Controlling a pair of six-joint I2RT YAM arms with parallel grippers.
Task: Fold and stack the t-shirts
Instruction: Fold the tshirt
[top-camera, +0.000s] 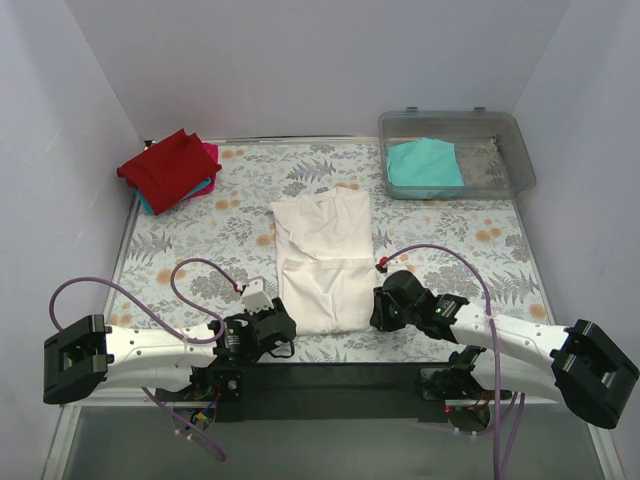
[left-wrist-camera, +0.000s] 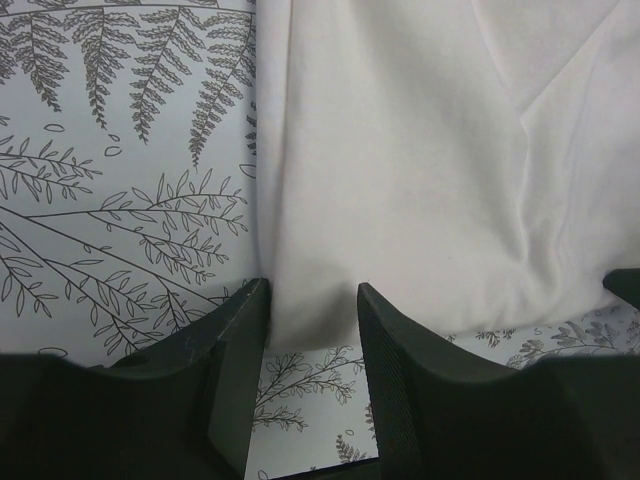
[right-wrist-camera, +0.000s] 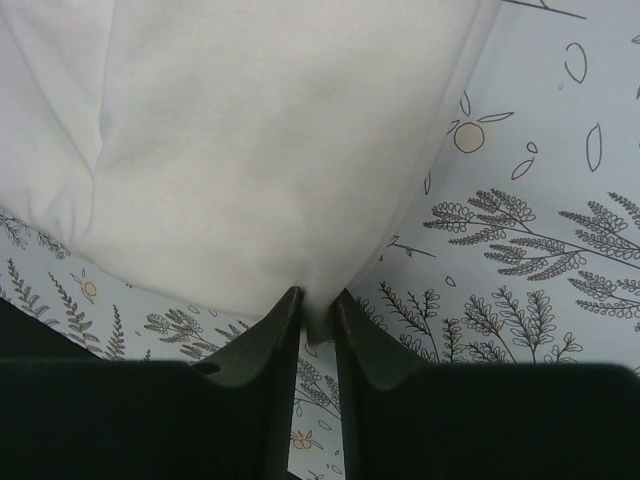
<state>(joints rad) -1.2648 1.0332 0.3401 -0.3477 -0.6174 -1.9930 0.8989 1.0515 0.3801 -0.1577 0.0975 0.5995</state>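
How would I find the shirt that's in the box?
Look at the far right corner of the leafy table, where a clear plastic bin sits. A folded teal t-shirt lies inside. It is the only shirt in a box.

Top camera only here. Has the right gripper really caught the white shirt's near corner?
Observer: Yes. On its wrist camera the right gripper pinches a corner of the white t-shirt between nearly closed jaws.
Operator: And the left one?
Observer: The left gripper straddles the near hem, jaws apart, cloth between them, not pinched yet.
Operator: Is the hem bunched there?
Observer: No, it lies flat on the fern-print table cover.
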